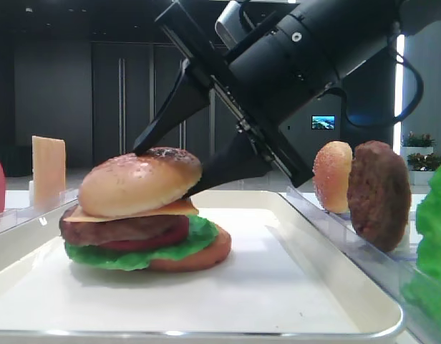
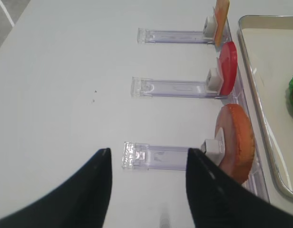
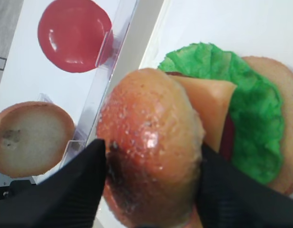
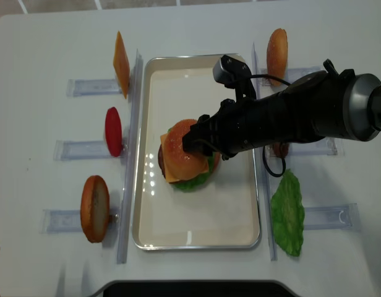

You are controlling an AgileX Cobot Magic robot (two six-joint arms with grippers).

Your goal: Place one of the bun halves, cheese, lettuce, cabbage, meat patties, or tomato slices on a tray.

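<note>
A domed, seeded bun top (image 1: 138, 179) (image 3: 151, 142) lies on a burger stack in the middle of the cream tray (image 1: 278, 287) (image 4: 196, 229). Under it are cheese (image 1: 170, 209), a brown meat patty (image 1: 113, 229), a tomato slice (image 1: 156, 240), lettuce (image 1: 134, 254) and a flat bun base (image 1: 199, 254). My right gripper (image 3: 152, 147) (image 4: 193, 145) straddles the bun top. Its jaws are open, one black finger close against each side. My left gripper (image 2: 149, 156) hangs open and empty over bare table left of the tray.
Clear racks flank the tray. On the left stand a cheese slice (image 4: 120, 65), a tomato slice (image 4: 113, 131) and a bun base (image 4: 94, 207). On the right are another bun (image 4: 277, 52), a patty (image 1: 378, 193) and a lettuce leaf (image 4: 288, 213).
</note>
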